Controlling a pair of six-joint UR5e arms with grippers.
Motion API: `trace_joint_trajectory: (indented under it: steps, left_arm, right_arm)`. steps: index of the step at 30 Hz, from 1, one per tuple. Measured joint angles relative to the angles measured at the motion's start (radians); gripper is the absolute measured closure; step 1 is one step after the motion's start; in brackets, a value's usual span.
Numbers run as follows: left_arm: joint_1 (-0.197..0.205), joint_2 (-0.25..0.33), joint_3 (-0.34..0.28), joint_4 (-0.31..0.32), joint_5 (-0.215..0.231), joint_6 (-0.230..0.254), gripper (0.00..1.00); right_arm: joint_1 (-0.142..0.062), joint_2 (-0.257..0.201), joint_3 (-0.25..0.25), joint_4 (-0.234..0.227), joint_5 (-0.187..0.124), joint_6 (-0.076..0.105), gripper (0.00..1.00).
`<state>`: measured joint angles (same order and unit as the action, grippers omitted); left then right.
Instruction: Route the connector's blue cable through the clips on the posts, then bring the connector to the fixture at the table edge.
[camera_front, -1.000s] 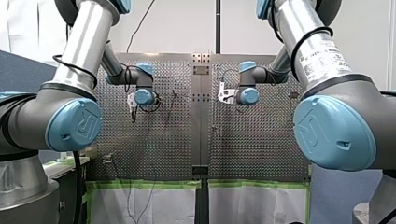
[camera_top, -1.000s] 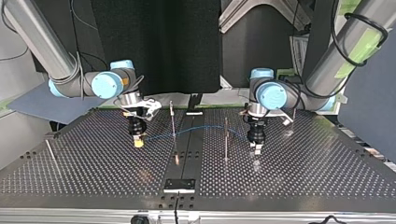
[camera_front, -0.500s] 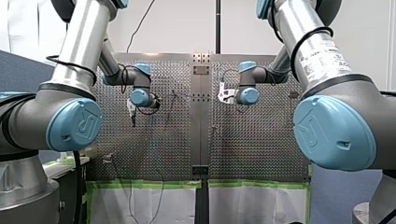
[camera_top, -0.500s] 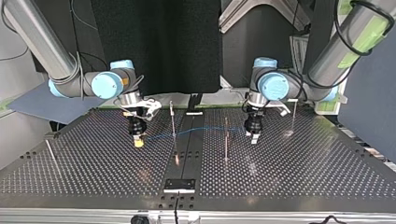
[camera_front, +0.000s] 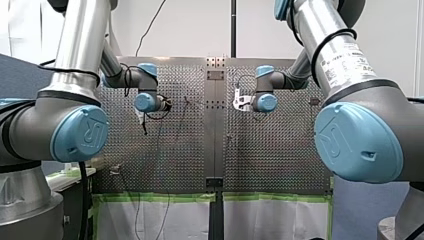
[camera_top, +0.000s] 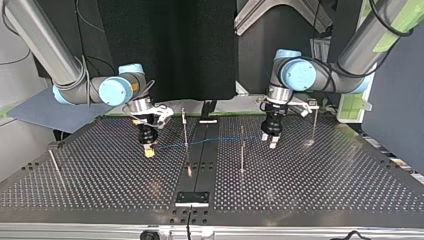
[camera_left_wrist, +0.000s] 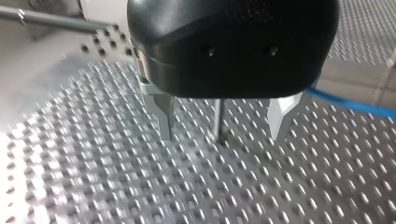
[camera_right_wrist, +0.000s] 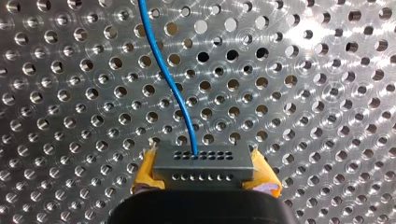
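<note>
In the right wrist view a grey connector sits between yellow pads, my right gripper shut on it. Its blue cable runs ahead over the perforated plate. In the top view my right gripper holds the connector low at the left. The cable stretches rightward past one thin post and a second post. It ends near my left gripper, which hangs open above the plate with nothing in it. In the left wrist view the metal fingers stand apart and the cable lies off to one side.
A third post stands beyond my left gripper at the top view's right. A slanted rod is at the far left. A black plate sits at the near table edge on the dark centre strip.
My left gripper has risen and drawn back towards the far side of the top view, still open. The cable now hangs straighter. My right arm has not moved.
</note>
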<state>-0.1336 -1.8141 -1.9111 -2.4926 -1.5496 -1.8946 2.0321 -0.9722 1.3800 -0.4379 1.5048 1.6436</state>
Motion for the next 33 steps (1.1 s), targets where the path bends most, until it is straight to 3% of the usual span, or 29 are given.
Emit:
trace_joint_trajectory:
  steps: [6,12,15,20,33]
  left_arm:
    - [-0.004,0.055,-0.055,0.038,0.055,-0.055,0.00]
    - [-0.004,0.109,-0.109,0.014,0.107,-0.111,0.00]
    - [-0.005,0.123,-0.123,-0.010,0.109,-0.141,0.00]
    - [-0.012,0.128,-0.130,-0.026,0.116,-0.183,0.00]
    - [-0.032,0.128,-0.132,0.030,0.223,-0.298,0.00]
  right_arm:
    - [0.002,0.000,0.000,0.007,0.000,0.000,1.00]
    - [0.003,-0.001,0.000,0.017,0.002,-0.001,1.00]
    - [0.003,0.000,0.000,0.018,0.003,-0.001,1.00]
    - [0.002,-0.001,0.000,0.018,0.003,-0.001,1.00]
    - [0.000,-0.001,0.000,0.017,0.003,-0.001,1.00]
